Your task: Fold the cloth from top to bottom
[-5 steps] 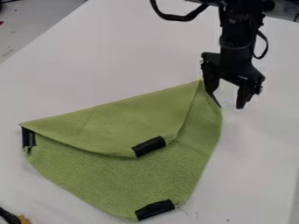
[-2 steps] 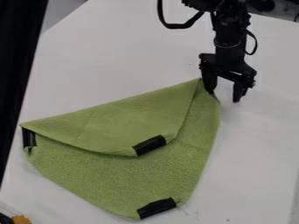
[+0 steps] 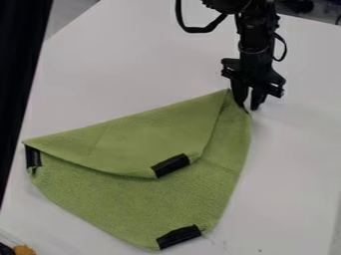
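Observation:
The gripper (image 3: 250, 103) is at the upper right, by the green cloth's right-hand corner. Its fingers are partly apart, with a narrow gap between them; the left one meets or overlaps the corner, and I cannot tell whether any cloth lies between them. The green cloth (image 3: 140, 199) lies on the table with its upper part folded down over the middle. A black patch (image 3: 170, 165) marks the tip of this flap, above another black patch (image 3: 178, 237) at the bottom edge. One more black patch (image 3: 33, 156) sits at the left corner.
The white table (image 3: 133, 64) extends around the cloth. A dark upright shape (image 3: 20, 74) runs down the left edge of the view. In the bottom left corner is an orange and black object (image 3: 24, 249).
The gripper has shifted left and slightly up, and its fingers have drawn closer together. The cloth's right edge has moved slightly left. A dark upright shape has come in at the left.

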Controlling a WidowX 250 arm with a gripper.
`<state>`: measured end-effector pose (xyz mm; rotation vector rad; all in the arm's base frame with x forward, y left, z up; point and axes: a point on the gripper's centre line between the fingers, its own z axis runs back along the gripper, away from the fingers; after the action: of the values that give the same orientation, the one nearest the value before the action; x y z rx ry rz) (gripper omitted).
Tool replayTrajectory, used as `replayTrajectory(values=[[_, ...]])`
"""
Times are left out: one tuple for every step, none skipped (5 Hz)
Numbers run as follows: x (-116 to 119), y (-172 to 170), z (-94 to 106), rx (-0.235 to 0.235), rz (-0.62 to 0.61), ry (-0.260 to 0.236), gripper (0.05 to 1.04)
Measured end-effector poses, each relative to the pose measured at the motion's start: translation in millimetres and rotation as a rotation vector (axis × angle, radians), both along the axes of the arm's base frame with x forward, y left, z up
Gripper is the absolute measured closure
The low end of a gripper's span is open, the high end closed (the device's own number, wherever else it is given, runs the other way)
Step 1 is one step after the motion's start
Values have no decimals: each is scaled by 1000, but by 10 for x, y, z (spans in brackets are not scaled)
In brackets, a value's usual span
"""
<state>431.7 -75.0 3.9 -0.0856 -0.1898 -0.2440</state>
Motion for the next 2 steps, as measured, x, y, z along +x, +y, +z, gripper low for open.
replayTrajectory(values=[[-151,62,18,31,30,21,919],[-275,59,23,58,52,34,1019]])
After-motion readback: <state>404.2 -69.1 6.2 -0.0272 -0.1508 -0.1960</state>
